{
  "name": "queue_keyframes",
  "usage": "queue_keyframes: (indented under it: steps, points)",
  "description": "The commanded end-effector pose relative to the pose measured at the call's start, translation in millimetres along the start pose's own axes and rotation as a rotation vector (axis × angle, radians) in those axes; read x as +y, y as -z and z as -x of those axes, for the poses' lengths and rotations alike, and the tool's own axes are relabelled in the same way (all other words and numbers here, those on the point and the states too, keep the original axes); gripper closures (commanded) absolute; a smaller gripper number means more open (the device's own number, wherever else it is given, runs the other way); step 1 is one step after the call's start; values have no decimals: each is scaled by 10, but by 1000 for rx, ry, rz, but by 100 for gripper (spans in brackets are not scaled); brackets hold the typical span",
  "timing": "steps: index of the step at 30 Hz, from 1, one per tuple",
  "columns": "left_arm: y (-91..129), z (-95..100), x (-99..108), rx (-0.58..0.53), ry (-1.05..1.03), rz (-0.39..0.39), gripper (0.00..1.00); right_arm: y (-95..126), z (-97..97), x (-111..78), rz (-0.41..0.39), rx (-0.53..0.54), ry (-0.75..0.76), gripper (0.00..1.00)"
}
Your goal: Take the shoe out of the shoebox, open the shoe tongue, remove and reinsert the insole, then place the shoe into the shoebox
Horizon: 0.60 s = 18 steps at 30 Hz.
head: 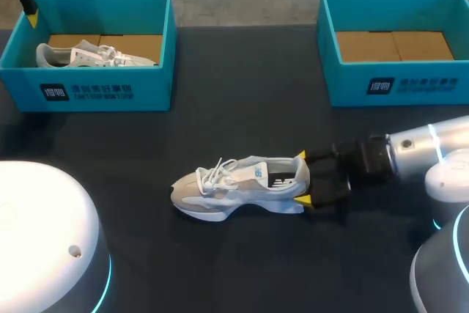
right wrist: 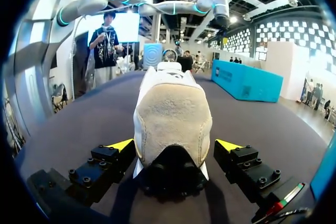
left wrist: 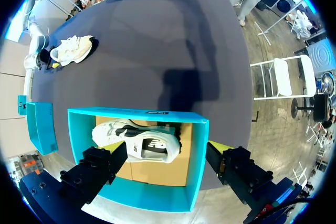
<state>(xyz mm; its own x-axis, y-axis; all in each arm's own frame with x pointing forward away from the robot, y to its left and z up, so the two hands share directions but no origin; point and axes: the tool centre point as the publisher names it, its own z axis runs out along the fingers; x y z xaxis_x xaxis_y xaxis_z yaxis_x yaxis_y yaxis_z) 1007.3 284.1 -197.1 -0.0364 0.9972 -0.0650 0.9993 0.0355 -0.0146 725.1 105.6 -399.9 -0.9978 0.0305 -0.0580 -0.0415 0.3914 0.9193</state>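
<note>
Closest in, right gripper (right wrist: pixel 175 145) — jaws spread apart, one on each side of the heel of the shoe (right wrist: pixel 173 103), close against it but not seen to press. Nothing clamped as yet. Shoe out of its box, upright on its sole near the middle of the dark table (head: pixel 242 108), heel toward the right arm, toe pointing the other way, laces loose and splayed over the tongue. Well apart from both boxes: left shoebox (head: pixel 102 93) with a second shoe (head: pixel 80 55) lying in it, right shoebox (head: pixel 396 87) with its cardboard floor showing. High over the left shoebox, left gripper (left wrist: pixel 167 153), jaws wide, holding nothing.

Judged light and easy to shove across the tabletop, so pin before pulling. Soft suede and mesh on the upper, likely to dent under a pinch; firmer at the heel cup and along the foam sole. Best hold: across the heel cup, low, where stiffest. Tongue limp — take by its top edge, clear of the laces. Insole probably thin and floppy, prone to fold on reinsertion; pinch at the heel end and feed toe-first.
</note>
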Motion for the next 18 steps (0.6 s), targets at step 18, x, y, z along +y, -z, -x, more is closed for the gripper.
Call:
queue_keyframes:
  steps: [18]
  points:
    - [9, -1, -7, 4, 0, 0, 0, -181, 4, -55, 31, 16, -35, 0]
